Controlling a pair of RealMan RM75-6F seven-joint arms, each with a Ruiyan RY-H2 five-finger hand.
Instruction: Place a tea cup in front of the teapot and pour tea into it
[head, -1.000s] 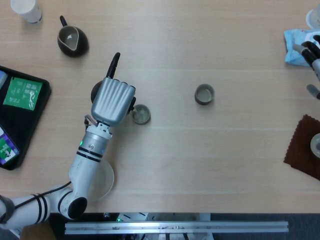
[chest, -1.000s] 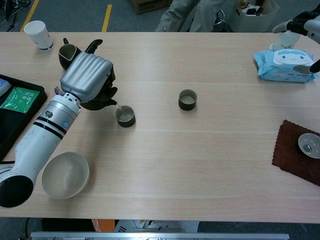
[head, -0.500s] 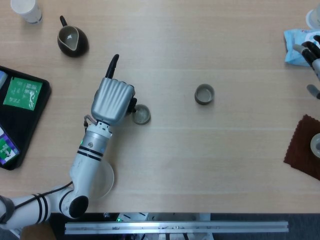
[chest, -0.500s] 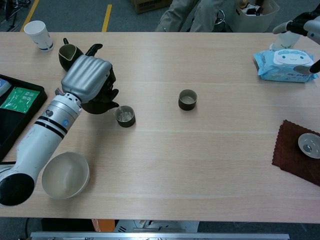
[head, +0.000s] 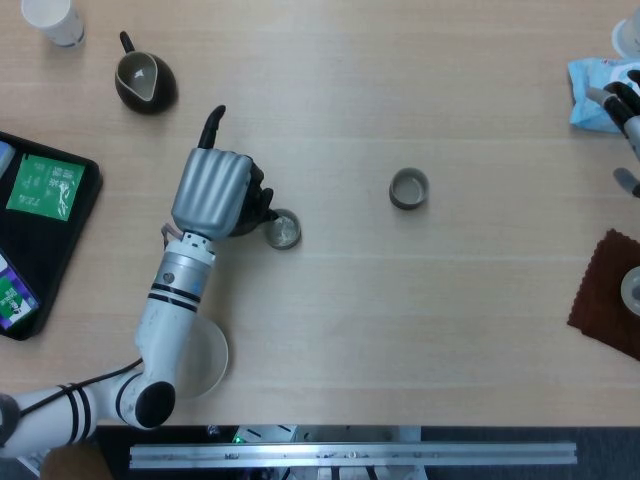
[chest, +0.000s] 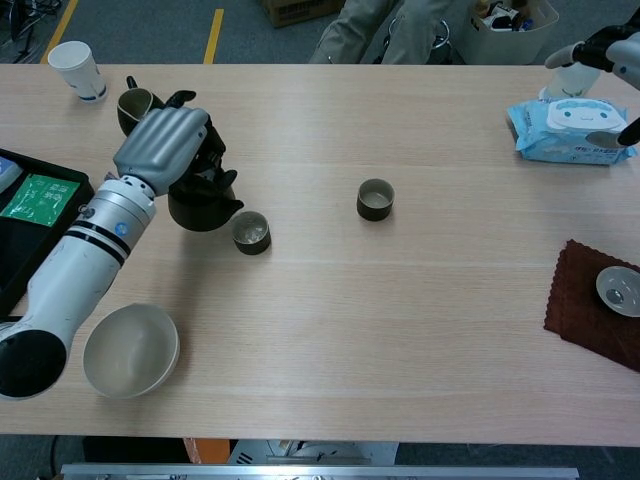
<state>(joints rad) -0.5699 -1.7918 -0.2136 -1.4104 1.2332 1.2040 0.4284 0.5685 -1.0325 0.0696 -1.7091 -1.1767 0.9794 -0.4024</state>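
The wooden table (chest: 400, 320) fills both views. At centre left of the chest view the left hand (chest: 165, 145) is seen closed over the dark teapot (chest: 200, 205), which it grips from the side; the pot appears to stand nearly upright, with its spout directed toward the lower right of the frame and its straight handle (head: 212, 125) projecting toward the upper left in the head view, so that the long axis is taken to run diagonally from upper left to lower right. Just beside the spout, almost touching the pot, stands the tea cup (chest: 250, 232), upright and open-mouthed; whether liquid lies inside cannot be told. A second cup (chest: 375, 199) stands well apart at frame centre. At the upper right edge the right hand (chest: 608, 45) is only partly visible above a blue wipes packet (chest: 570, 130), and it is open. The teapot is judged rigid, glazed and probably slippery, moderately heavy when filled and breakable; hold is best taken at the handle or around the body, with the lid steadied. The cup is judged light, stiff, fragile and easily tipped, best taken by its rim or wall.
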